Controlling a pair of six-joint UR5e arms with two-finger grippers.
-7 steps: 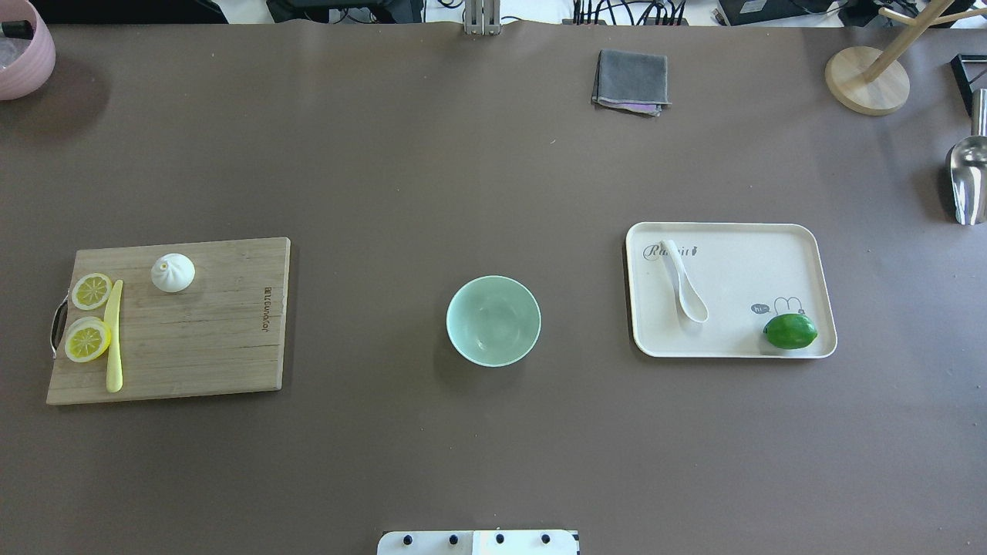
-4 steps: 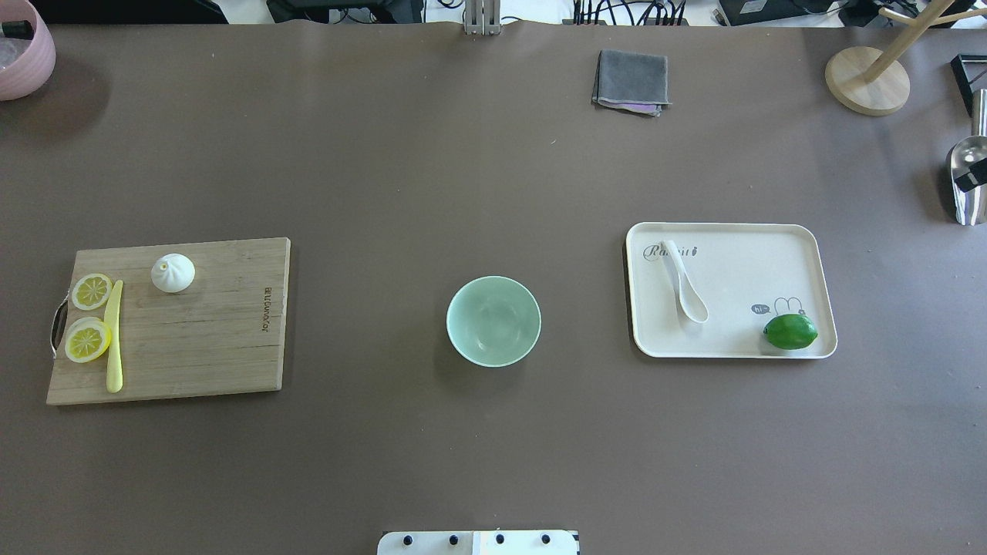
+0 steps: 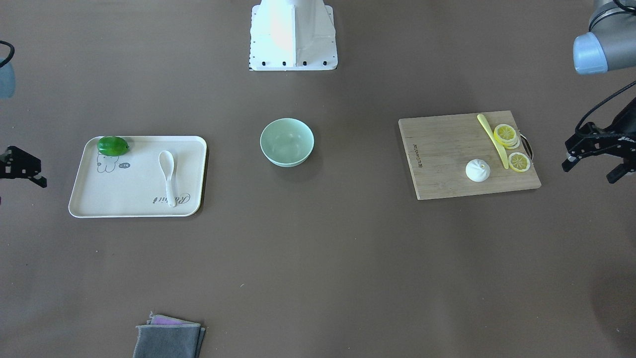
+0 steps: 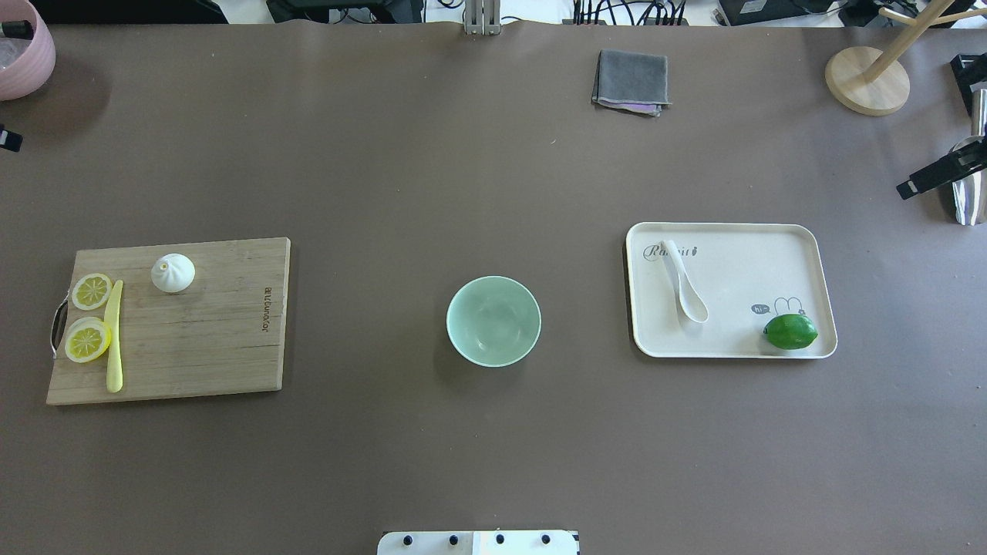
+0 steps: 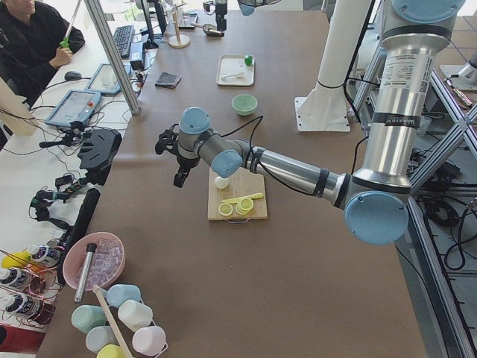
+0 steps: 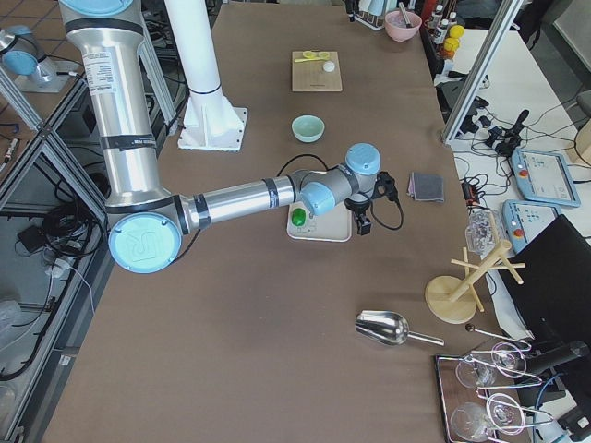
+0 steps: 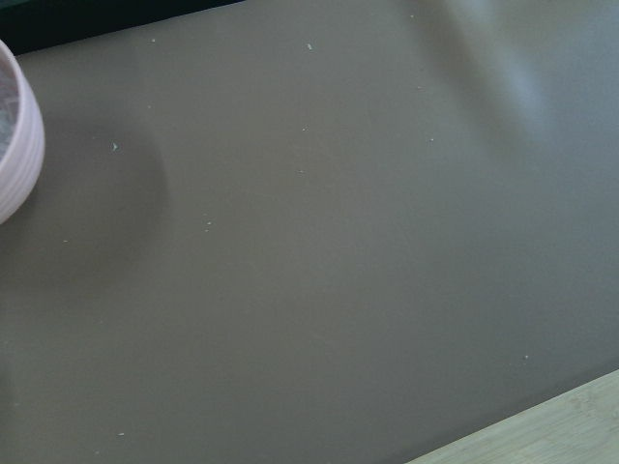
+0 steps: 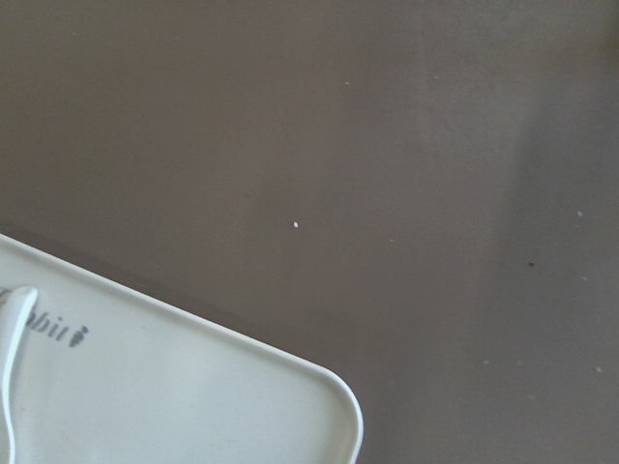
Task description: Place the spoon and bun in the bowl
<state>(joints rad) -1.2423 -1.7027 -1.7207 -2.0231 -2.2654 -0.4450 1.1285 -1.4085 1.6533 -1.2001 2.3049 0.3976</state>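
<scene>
The spoon (image 4: 685,281) lies on the tray (image 4: 771,262), right side of the desk (image 4: 493,193). The bun (image 4: 173,273) sits on the board (image 4: 208,339), left side. The bowl (image 4: 463,339) stands between them. The left tool (image 3: 591,171) hovers near the board, fingers apart. The right tool (image 3: 20,166) is half cut off near the tray, and its fingers are apart.

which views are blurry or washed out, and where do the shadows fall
Left wrist view: soft focus, pale sheen upper right, pink bowl casts a shadow rightward. Right wrist view: tray edge slightly soft. Overhead view: sharp, faint shadow below-left of the mint bowl. Front-facing view: robot base overexposed.
</scene>
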